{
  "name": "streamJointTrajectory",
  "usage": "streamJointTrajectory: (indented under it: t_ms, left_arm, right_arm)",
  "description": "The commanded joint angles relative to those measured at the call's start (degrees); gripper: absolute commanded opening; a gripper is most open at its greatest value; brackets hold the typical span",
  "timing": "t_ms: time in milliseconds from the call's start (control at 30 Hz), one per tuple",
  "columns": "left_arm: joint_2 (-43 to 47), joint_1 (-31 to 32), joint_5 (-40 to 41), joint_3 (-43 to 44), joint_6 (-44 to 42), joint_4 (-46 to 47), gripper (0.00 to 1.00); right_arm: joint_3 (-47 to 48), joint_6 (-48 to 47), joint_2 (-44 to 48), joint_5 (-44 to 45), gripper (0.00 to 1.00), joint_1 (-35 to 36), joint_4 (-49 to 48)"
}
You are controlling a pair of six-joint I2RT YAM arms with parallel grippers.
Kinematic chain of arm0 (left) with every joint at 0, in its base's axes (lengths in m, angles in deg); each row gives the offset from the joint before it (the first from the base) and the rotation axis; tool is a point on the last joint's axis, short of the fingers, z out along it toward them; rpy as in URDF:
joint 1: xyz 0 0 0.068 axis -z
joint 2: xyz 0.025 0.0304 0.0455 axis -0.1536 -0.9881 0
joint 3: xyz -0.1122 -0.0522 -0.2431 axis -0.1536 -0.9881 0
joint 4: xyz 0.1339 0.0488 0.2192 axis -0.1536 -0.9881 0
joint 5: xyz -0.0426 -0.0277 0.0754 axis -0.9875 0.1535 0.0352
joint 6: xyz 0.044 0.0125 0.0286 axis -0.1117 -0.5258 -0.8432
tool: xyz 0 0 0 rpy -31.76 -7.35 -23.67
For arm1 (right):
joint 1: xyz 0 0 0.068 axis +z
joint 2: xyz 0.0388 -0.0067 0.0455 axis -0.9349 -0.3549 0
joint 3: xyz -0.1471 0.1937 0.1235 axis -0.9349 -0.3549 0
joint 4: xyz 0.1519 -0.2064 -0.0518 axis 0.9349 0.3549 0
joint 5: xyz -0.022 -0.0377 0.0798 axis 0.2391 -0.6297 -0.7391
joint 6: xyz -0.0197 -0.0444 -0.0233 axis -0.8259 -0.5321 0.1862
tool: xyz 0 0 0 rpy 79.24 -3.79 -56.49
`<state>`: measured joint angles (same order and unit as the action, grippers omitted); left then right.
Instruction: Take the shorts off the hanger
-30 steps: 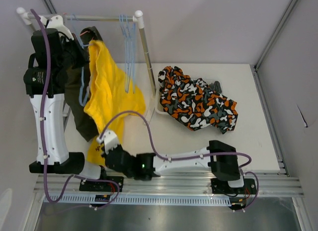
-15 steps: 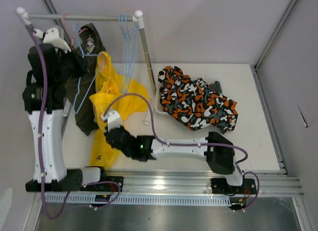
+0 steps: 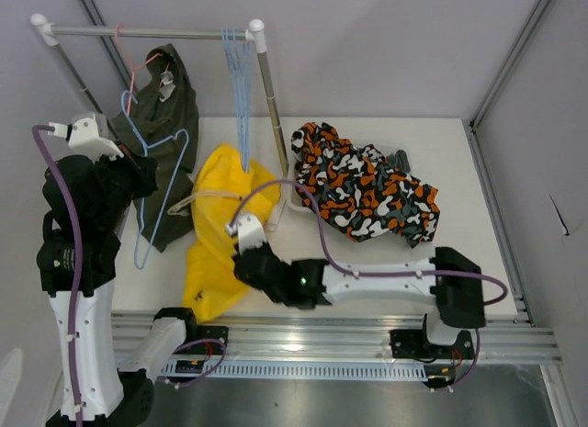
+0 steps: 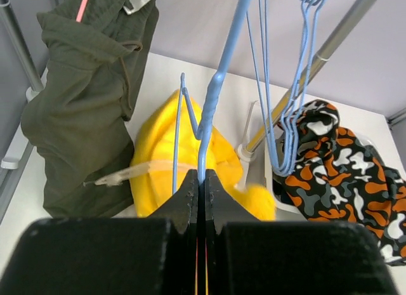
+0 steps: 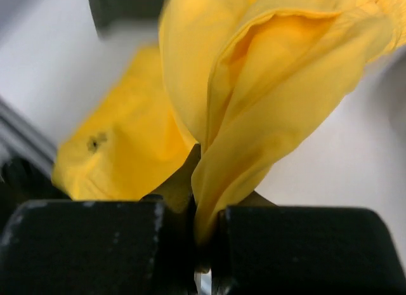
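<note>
The bright yellow shorts (image 3: 219, 227) lie bunched on the table, off the blue hanger (image 3: 163, 190). My right gripper (image 3: 237, 251) is shut on a fold of the yellow shorts (image 5: 266, 85) well above the table. My left gripper (image 3: 145, 170) is shut on the blue hanger's wire (image 4: 216, 85), held free of the rail with nothing on it. The olive green shorts (image 3: 167, 89) hang on a pink hanger (image 3: 129, 73) from the rail (image 3: 147, 30). The orange-black-white patterned shorts (image 3: 363, 184) lie in a heap at the right. Navy and grey shorts are hidden, apart from a dark corner (image 3: 400, 159).
Several bare blue hangers (image 3: 241, 78) hang at the rail's right end by the slanted rack post (image 3: 271, 96). A white tray rim (image 3: 292, 205) shows under the patterned heap. The table's right edge meets a metal frame (image 3: 496, 216).
The yellow shorts slid off the blue hanger and down onto the table as my right gripper pulled them rightward. My left gripper moved the hanger off the rail, toward the near side.
</note>
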<state>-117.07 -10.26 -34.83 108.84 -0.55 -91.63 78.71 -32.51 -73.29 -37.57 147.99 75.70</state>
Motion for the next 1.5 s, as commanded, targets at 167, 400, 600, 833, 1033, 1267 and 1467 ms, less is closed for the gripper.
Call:
streamJointTrajectory:
  t_ms: [167,400,600,833,1033,1267,1467]
  left_arm:
    - [1.48,-0.33,-3.95,-9.95,3.68,9.54,0.00]
    - [2.71,-0.33,-3.52,-14.95,0.53,10.60,0.00]
    - [5.44,-0.41,-5.18,-20.58,0.16,13.49,0.00]
    - [5.61,0.64,-5.63,-23.32,-0.10,14.91,0.00]
    - [5.96,3.36,-3.52,-22.88,-0.89,14.73,0.00]
    - [5.44,3.63,-3.43,-23.32,-0.54,15.52,0.00]
    - [5.96,3.63,-3.52,-23.05,-0.62,14.47,0.00]
  right_arm:
    - [-11.56,0.80,28.57,25.14,0.00,-1.26,3.51]
    - [2.63,-18.96,28.60,14.28,0.00,-19.61,-5.90]
    - [25.77,-26.82,14.48,5.29,0.00,-34.65,-9.32]
    - [52.41,-35.06,-0.31,2.90,0.00,-41.16,-14.24]
    - [57.27,-31.93,-2.88,1.68,0.00,-48.45,-16.45]
    - [22.59,-17.36,6.08,-2.62,0.00,-51.71,-23.99]
    - [0.50,-7.05,2.50,-8.96,0.00,-53.56,-29.37]
